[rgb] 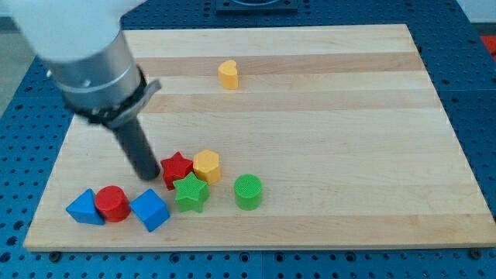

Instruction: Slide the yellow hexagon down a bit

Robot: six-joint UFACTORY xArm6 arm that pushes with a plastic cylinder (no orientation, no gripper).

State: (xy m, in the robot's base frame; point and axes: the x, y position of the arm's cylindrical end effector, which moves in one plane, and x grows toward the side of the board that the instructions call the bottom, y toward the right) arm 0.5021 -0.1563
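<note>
The yellow hexagon (pixel 207 166) sits near the middle-left of the wooden board (pixel 325 116), on the near half. It touches the red star (pixel 177 168) on its left. The green star (pixel 191 193) is right below it, nearer to us & a bit left. The green cylinder (pixel 249 191) is near it, below & to the right.

My tip (pixel 147 177) is just left of the red star, so it's on the wrong side. No jaws here, just a rod, holding nothing.

To do it well, I think the tip should go round to the far side of the hexagon, then push gently toward us. Only a little bit! The green star is in the way, so aim a bit right, thru the gap btw the two green blocks.

Far off, a yellow heart (pixel 228 74) sits alone. At the near left are a blue triangle (pixel 84 208), red cylinder (pixel 112 203) & blue cube (pixel 149 209). Lots of open room on the right. The near edge isn't far, so stop soon.
</note>
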